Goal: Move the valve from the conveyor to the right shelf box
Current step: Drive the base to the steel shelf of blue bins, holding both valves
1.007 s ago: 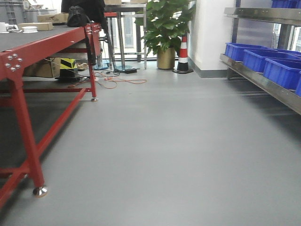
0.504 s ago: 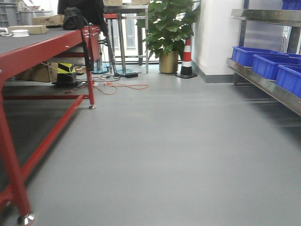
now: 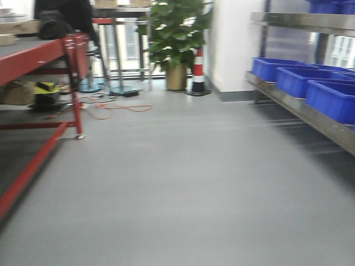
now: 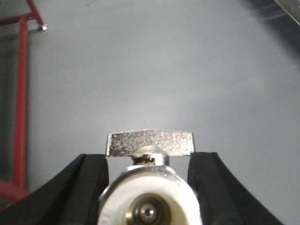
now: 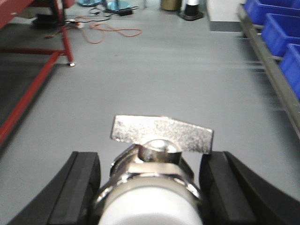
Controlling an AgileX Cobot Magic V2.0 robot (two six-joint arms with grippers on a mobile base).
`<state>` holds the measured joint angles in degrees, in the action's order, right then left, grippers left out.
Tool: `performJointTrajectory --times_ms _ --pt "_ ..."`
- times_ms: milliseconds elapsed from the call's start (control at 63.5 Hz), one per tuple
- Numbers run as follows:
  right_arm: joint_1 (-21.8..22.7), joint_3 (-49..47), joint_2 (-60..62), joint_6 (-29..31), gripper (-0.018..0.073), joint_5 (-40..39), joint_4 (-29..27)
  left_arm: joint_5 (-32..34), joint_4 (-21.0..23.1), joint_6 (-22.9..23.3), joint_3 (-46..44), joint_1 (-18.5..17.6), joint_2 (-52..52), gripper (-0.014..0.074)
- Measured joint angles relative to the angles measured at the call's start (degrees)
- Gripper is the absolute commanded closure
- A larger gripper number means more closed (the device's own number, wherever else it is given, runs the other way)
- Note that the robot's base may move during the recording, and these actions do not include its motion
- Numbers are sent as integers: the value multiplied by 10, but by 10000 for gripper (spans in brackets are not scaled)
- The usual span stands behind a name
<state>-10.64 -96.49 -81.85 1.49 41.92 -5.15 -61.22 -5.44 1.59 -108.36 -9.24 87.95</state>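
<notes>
At the far left of the front view the conveyor stands on its red-painted steel frame, its flat dark top only just in shot; an orange cable loops across the smooth grey floor beside it; further right come a leafy potted plant and a striped traffic cone; at the right edge the shelf, a brushed-metal rack, carries a row of blue plastic boxes, open-topped and rectangular; the left gripper is clamped on a valve, black fingers pressing its sides, the stubby chrome body end-on, white tape wound round its mouth, a brass ball inside, a flat grainy lever handle on top; the right gripper likewise grips a second valve with the same rough-cast silver lever; both valves are off the belt and over bare floor, so this looks like the carry step, the blur suggesting a moving base; next the robot needs to face the shelf, bring a valve over a box, lower it inside the walls, then open the fingers
</notes>
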Motion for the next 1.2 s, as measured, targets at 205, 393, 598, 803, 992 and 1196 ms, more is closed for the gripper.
performJointTrajectory --times_ms 205,393,598,803,992,1196 --pt "0 0 -1 0 722 -1 0 0 0 0 0 0 0 708" --pt "0 0 -1 0 722 -1 0 0 0 0 0 0 0 708" --pt "0 0 -1 0 722 -1 0 0 0 0 0 0 0 708" --pt "0 0 -1 0 722 -1 0 0 0 0 0 0 0 708" --pt "0 0 -1 0 722 -1 0 0 0 0 0 0 0 708" --pt "0 0 -1 0 722 -1 0 0 0 0 0 0 0 708"
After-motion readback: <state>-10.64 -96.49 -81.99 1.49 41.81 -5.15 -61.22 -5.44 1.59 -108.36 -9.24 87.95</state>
